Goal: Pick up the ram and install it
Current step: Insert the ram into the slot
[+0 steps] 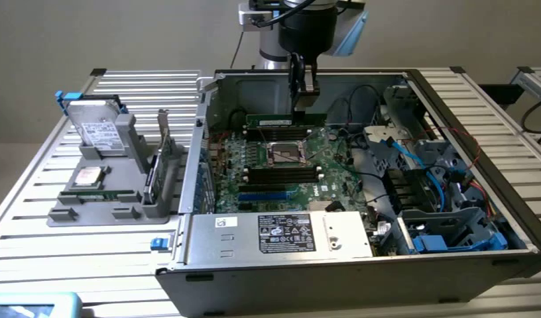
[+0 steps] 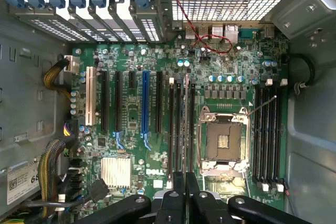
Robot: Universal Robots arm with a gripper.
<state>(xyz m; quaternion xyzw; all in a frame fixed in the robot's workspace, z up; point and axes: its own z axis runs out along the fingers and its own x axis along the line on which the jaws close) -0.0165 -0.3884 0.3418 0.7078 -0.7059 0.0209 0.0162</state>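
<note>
My gripper [image 1: 303,106] reaches down into the open computer case [image 1: 209,99] and is shut on the ram [image 1: 284,120]. The ram is a long green stick held level just above the motherboard [image 1: 252,159], over the memory slots on the near side of the CPU socket [image 1: 286,154]. In the wrist view the black fingers [image 2: 178,192] pinch the ram [image 2: 186,124], which shows edge-on as a thin strip. It lines up along the black memory slots [image 2: 173,129] beside the CPU socket [image 2: 223,142]. I cannot tell whether it touches a slot.
A grey fixture [image 1: 76,212] on the exterior view's left holds a silver hard drive [image 1: 98,129] and an upright expansion card [image 1: 164,152]. The power supply [image 1: 280,232] fills the case's near side. Blue and black cables [image 1: 403,159] crowd the right. A second bank of slots [image 2: 268,135] lies beyond the socket.
</note>
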